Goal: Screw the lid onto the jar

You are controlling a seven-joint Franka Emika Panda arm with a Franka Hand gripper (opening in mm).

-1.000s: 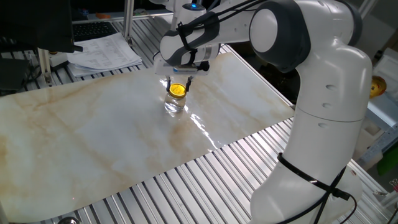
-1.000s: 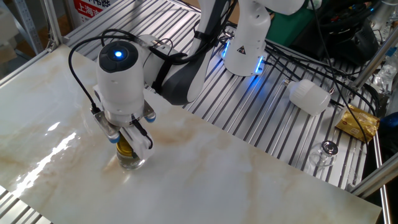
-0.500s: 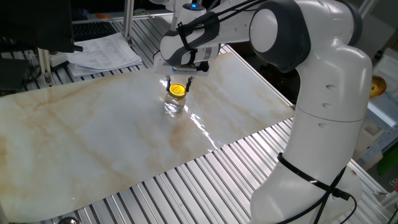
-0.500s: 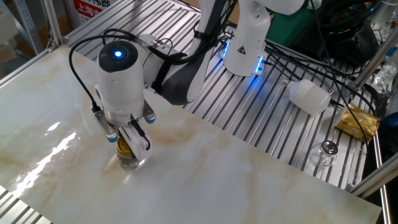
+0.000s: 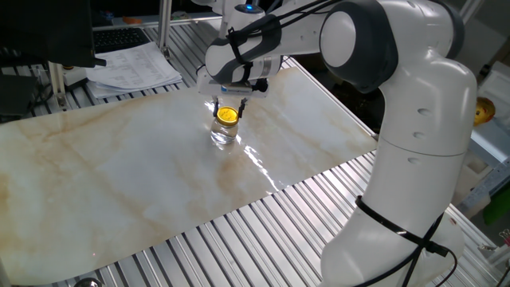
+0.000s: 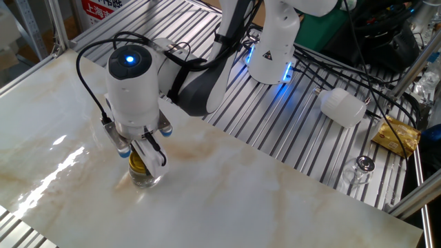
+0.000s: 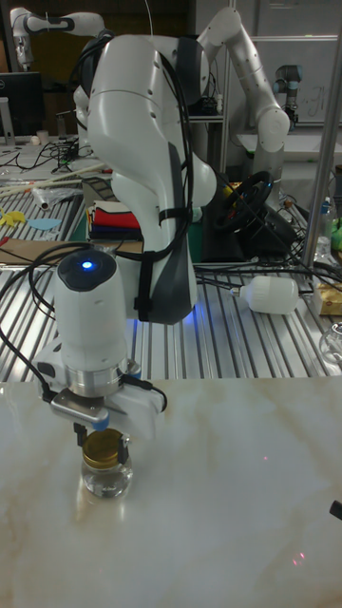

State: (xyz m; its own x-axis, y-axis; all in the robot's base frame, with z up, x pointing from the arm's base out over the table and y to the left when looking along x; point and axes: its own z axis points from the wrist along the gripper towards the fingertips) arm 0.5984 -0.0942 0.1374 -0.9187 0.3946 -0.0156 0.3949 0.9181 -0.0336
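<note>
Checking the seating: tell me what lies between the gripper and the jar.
Only the lid: it sits on the jar, the gripper fingers flanking it, clearest in the tall fixed view.

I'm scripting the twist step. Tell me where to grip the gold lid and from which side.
Grip the lid by its thin round rim, from straight above. It lies flat on the mouth of the upright jar, so only the rim gives opposite faces. The claw already hangs right over it, fingers pointing down on either side.

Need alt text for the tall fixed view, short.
A white robot arm's gripper reaches straight down around the gold lid, which sits on a small glass jar on a marble-look table. A blue light glows on the wrist.
</note>
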